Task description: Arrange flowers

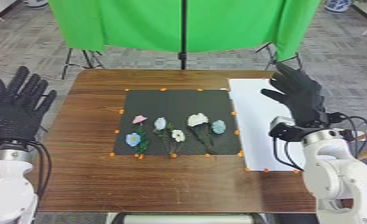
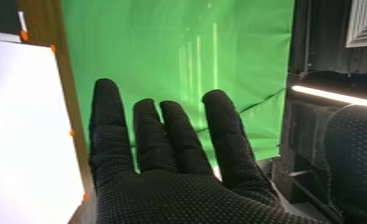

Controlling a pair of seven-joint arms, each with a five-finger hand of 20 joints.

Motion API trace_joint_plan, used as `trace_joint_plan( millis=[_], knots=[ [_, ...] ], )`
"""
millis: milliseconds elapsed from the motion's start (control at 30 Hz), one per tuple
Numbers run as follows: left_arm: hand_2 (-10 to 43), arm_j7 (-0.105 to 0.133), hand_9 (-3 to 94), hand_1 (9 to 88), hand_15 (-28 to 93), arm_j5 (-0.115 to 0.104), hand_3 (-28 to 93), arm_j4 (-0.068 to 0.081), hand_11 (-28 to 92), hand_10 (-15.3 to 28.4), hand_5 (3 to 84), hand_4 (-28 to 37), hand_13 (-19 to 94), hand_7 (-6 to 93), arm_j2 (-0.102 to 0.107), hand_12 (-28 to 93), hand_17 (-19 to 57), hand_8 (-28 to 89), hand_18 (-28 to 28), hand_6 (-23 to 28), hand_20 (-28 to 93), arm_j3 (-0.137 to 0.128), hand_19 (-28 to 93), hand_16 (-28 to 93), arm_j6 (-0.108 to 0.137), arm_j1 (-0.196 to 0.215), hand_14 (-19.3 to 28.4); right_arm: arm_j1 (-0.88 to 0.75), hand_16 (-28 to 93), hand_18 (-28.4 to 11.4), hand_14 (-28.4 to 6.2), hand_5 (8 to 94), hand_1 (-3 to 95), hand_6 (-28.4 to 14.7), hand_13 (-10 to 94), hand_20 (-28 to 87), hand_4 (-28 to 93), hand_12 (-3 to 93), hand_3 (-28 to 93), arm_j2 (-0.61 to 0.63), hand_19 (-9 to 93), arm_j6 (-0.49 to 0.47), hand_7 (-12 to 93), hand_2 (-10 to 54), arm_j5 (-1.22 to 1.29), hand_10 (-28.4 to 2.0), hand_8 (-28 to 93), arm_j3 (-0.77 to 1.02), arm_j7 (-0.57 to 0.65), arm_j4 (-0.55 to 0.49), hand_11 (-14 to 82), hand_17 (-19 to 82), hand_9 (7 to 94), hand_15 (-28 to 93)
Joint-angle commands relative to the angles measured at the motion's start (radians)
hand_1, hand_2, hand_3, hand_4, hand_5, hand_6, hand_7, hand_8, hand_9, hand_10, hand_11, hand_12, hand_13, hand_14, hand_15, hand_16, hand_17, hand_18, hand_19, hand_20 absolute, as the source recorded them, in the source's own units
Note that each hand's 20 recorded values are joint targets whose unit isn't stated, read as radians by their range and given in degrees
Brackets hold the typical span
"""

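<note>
Black-gloved, my right hand (image 1: 301,100) hung with fingers spread near a white sheet (image 1: 252,107), pink, white and blue flowers (image 1: 197,120) lay on a black mat (image 1: 162,103)

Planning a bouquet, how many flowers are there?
6, on the dark mat: left, pink and blue; centre, bluish-white and small white; right, large white and pale blue.

The flowers (image 1: 197,120) lie side by side on the mat (image 1: 157,102), toward its near edge. Right of the mat, the sheet (image 1: 258,130) lies near the right edge of the table (image 1: 162,185).
</note>
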Motion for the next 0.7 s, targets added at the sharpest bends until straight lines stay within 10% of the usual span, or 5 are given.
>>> trace_joint_plan(
  millis=[33,300,433,700],
  knots=[
    [11.5,0.018,27.9,22.3,15,0.01,74,-0.004,11,12.9,36.8,-28.3,17,10.9,0.005,6,-4.9,-10,12.6,6.3,10,0.007,26,-7,-0.003,0.016,9.7,-0.023,13,-17.3,-13.5,33.2,3.4,-2.1,23,15,-28,7.7,80,-0.018,35,-0.017,12,8.8,0.004,-13.6,-12,0.001,0.01,-0.014,5.1,10,29.8,7],
    [11.4,-0.014,28.6,22.3,16,0.029,74,-0.016,12,13.1,37.5,-28.3,18,10.8,-0.021,6,-4.9,-10,12.6,6.5,10,0.029,26,-8,-0.025,0.039,9.9,-0.05,13,-17.6,-13.9,33.2,3.6,-2.0,23,15,-28,7.8,80,-0.03,35,0.028,12,8.9,-0.005,-13.6,-12,0.029,-0.009,-0.012,5.2,9,29.6,7],
    [11.4,-0.026,28.8,22.8,17,0.122,74,-0.055,12,13.2,37.8,-28.3,18,10.9,-0.029,6,-5.0,-10,12.8,6.6,10,0.035,27,-7,-0.031,0.073,10.2,-0.078,14,-17.6,-13.9,33.3,3.7,-1.7,23,15,-28,7.8,80,-0.047,35,-0.003,13,8.9,0.001,-13.7,-12,0.03,0.004,-0.024,5.2,9,29.6,7],
    [11.1,-0.04,31.1,23.5,18,0.118,74,-0.052,13,14.1,39.2,-28.3,20,11.3,-0.049,6,-5.1,-10,13.0,7.2,10,0.043,28,-7,-0.036,0.085,11.3,-0.107,14,-17.7,-13.2,33.5,4.1,-1.6,24,15,-28,7.9,81,-0.078,35,0.015,13,8.2,-0.006,-13.7,-12,0.025,-0.012,-0.041,4.9,10,29.3,6]
  ],
)
